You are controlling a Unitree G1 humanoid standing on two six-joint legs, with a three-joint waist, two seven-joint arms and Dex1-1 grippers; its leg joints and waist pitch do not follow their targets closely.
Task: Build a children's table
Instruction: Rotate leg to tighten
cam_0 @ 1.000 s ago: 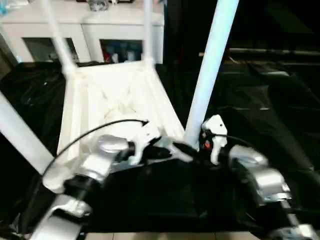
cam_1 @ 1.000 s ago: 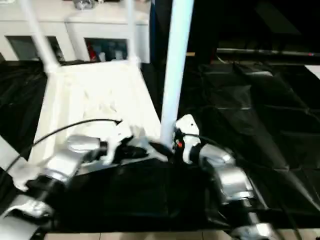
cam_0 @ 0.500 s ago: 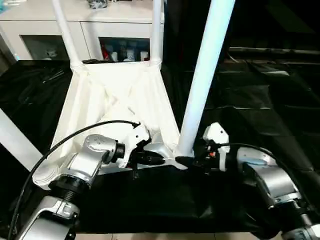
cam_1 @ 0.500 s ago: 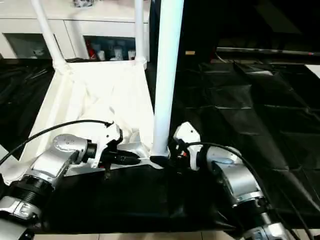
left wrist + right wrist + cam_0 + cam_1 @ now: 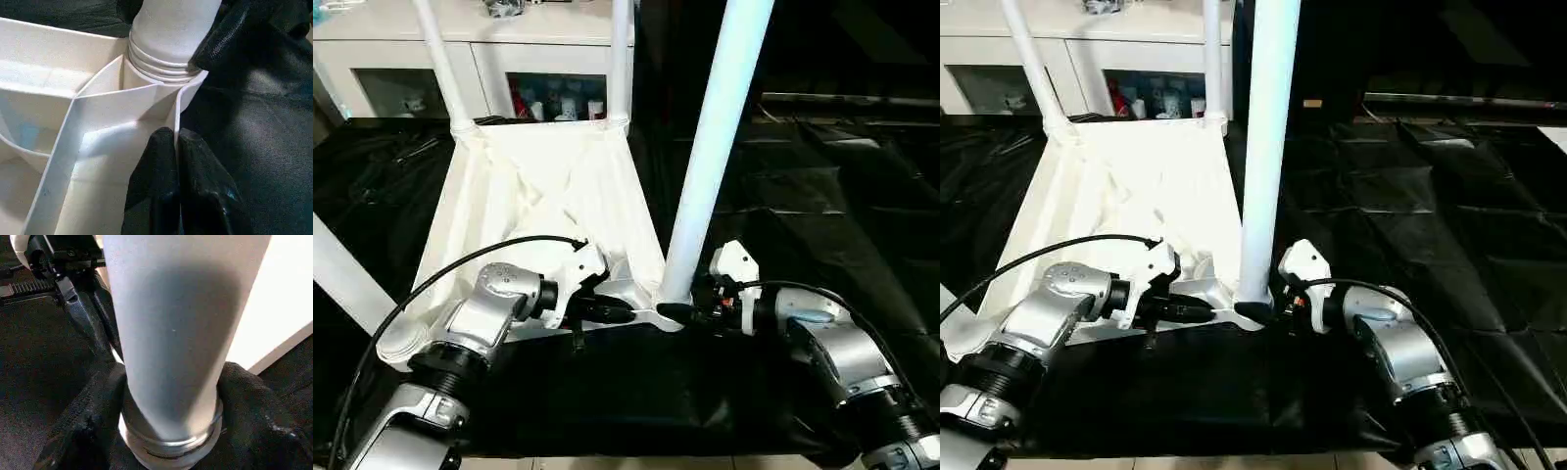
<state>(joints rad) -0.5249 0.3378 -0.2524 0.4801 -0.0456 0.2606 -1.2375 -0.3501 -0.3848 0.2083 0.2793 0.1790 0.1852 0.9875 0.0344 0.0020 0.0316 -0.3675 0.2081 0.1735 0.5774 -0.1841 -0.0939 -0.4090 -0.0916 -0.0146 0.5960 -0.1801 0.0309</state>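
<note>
Seating the near-right leg in its corner socket of the upturned tabletop, on the black sheet. Left pincer pinched shut on the rim; right pincer clamped around the leg's base. Next, probably: twisting the threads home without tilting.

The near leg of the upturned tabletop runs off the top edge of the head views, as do the two far legs at upper left, so none shows its free end. A fourth leg is cut by the left edge at mid-height, and its socket lies behind the left forearm. The small items behind the glass doors of the white cabinet at the top are too small to tell.
</note>
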